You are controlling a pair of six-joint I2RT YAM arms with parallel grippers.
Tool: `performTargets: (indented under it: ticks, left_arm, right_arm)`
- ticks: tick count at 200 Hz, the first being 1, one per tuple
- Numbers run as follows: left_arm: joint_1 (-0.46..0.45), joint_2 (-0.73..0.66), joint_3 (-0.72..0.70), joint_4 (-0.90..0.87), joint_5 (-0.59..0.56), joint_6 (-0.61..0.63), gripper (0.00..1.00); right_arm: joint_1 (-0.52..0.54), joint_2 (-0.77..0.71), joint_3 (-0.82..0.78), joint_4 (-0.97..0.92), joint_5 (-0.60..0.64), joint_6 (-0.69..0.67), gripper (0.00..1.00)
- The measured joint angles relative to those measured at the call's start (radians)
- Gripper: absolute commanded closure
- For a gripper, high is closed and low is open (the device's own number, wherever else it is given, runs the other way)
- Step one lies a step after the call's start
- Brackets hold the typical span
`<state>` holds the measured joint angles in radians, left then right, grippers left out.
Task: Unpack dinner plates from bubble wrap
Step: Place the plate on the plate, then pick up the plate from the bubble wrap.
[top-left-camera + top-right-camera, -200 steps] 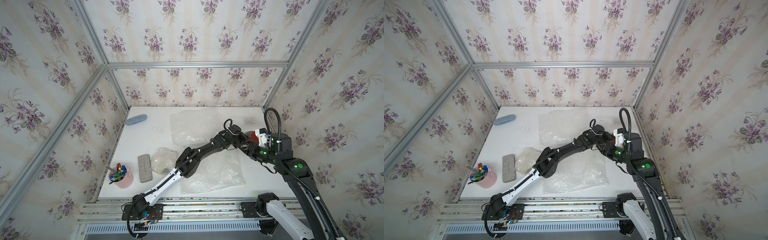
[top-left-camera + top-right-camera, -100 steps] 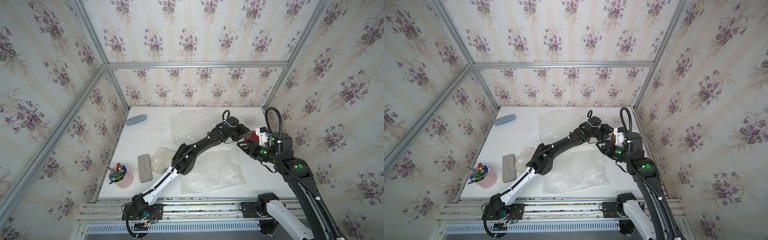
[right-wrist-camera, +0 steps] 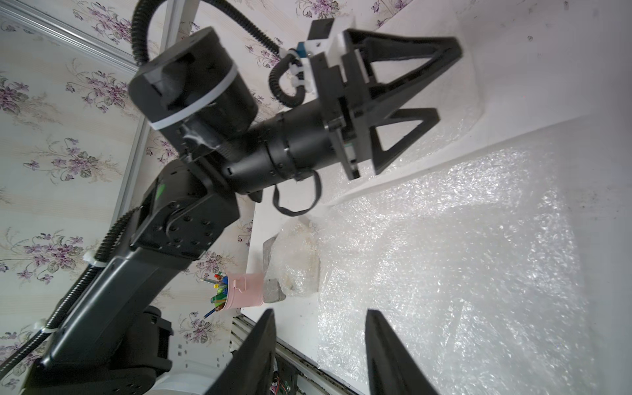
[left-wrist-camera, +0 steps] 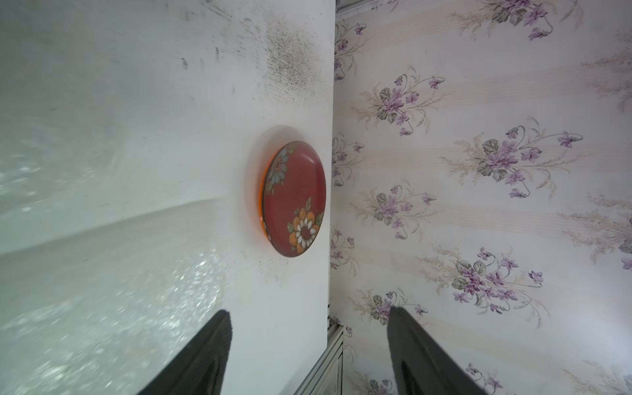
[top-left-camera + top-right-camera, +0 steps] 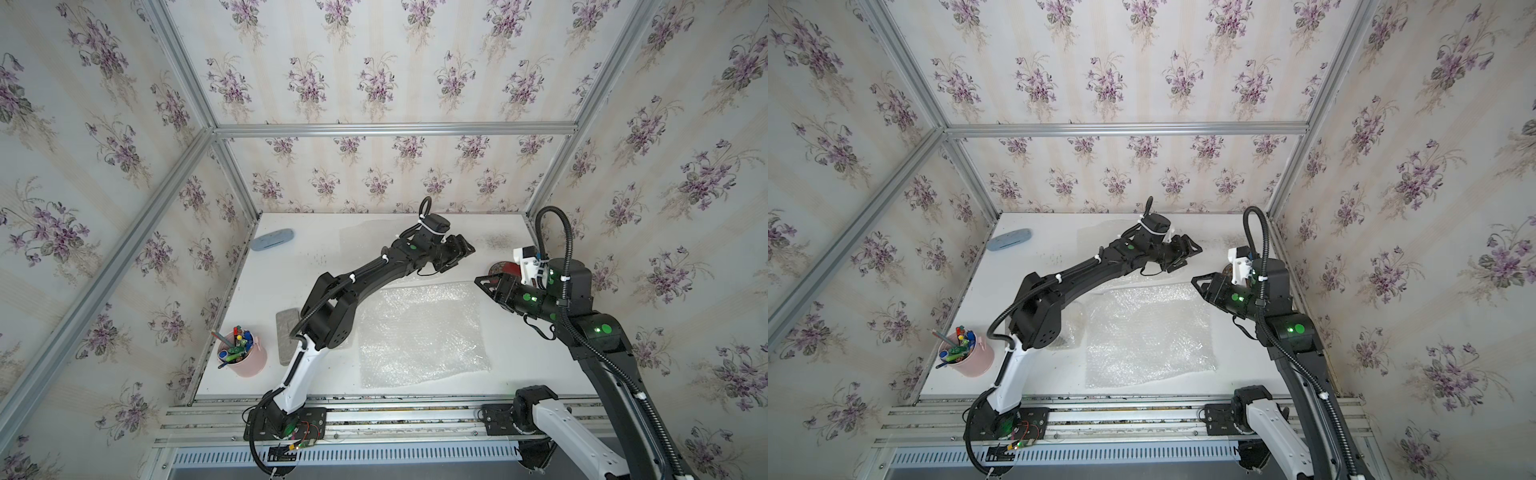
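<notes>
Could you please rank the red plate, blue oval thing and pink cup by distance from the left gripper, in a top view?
From the left gripper:
1. Red plate, on the right side.
2. Blue oval thing, far left corner.
3. Pink cup, near left corner.

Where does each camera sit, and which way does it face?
Top views: high above the front, looking down on the table; both arms, left gripper, right gripper show.
Left wrist: on the left arm, facing the red flowered plate by the wall; its fingertips show.
Right wrist: on the right arm, facing the left arm across the bubble wrap; its fingertips show.
Shared: pink cup, right wrist and top views.
</notes>
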<state>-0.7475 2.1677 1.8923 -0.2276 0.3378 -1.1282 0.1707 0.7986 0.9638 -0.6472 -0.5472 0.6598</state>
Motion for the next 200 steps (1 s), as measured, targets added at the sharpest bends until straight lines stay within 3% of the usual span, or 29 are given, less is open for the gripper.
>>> performTargets:
  ticks: [33,65,107,157,200]
  left_arm:
    - [0.071,-0.251,-0.301,-0.057,-0.042,0.071,0.25]
    - [0.088,-0.440,-0.476,-0.143,-0.052,0.157,0.25]
    - [0.040,-0.618,-0.736,-0.222,-0.047,0.213,0.24]
    - [-0.034,-0.676,-0.979,-0.215,-0.053,0.176,0.22]
    - [-0.037,-0.603,-1.014,-0.165,-0.055,0.156,0.21]
  right_arm:
    - [0.000,0.010,-0.082,0.023,-0.038,0.022,0.56]
    - [0.018,0.045,-0.218,0.086,-0.084,0.056,0.56]
    - [0.186,0.111,-0.388,0.217,-0.108,0.143,0.56]
    - [0.239,0.200,-0.555,0.377,-0.119,0.205,0.56]
    - [0.214,0.290,-0.595,0.433,-0.111,0.175,0.56]
